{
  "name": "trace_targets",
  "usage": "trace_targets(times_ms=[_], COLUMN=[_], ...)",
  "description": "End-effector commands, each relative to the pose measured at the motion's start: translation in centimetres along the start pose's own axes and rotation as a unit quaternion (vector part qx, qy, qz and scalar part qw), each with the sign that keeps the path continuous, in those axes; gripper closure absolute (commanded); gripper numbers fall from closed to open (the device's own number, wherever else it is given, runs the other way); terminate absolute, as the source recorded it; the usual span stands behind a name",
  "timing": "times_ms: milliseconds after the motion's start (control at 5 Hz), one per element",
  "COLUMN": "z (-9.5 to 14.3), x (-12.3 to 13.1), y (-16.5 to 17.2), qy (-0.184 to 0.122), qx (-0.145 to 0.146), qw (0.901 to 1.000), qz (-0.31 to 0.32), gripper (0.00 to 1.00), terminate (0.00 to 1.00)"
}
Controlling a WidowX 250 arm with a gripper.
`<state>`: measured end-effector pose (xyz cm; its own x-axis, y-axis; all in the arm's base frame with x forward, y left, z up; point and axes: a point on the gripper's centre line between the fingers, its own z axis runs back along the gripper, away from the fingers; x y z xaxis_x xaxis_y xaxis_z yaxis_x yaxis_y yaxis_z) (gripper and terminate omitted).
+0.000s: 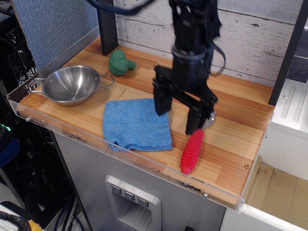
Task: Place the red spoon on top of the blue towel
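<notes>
The red spoon (191,153) lies on the wooden counter right of the towel, its ribbed red handle toward the front edge. Its silver bowl is mostly hidden behind my gripper. The blue towel (136,124) lies flat, front and centre. My gripper (178,115) is open and empty, its two black fingers spread wide. It hangs above the gap between the towel's right edge and the spoon's bowl end. The right finger (194,120) stands just over the top of the handle.
A steel bowl (71,84) with loop handles sits at the left. A green broccoli-like toy (119,62) lies at the back left. A clear acrylic lip (144,166) runs along the counter's front edge. A grey plank wall stands behind.
</notes>
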<state>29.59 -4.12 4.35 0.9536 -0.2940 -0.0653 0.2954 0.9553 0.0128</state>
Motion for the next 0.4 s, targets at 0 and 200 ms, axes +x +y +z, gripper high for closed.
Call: trace_targets(times_ms=[0,200], z=[-1.94,-2.28], x=[1.94,2.12], y=[-2.12,-3.11], qy=[0.004,0.002], qx=[-0.001,-0.009], qw=[1.0000,1.0000], qz=[-0.003,-0.002], gripper=[0.00,0.00], terminate=[0.00,0.00])
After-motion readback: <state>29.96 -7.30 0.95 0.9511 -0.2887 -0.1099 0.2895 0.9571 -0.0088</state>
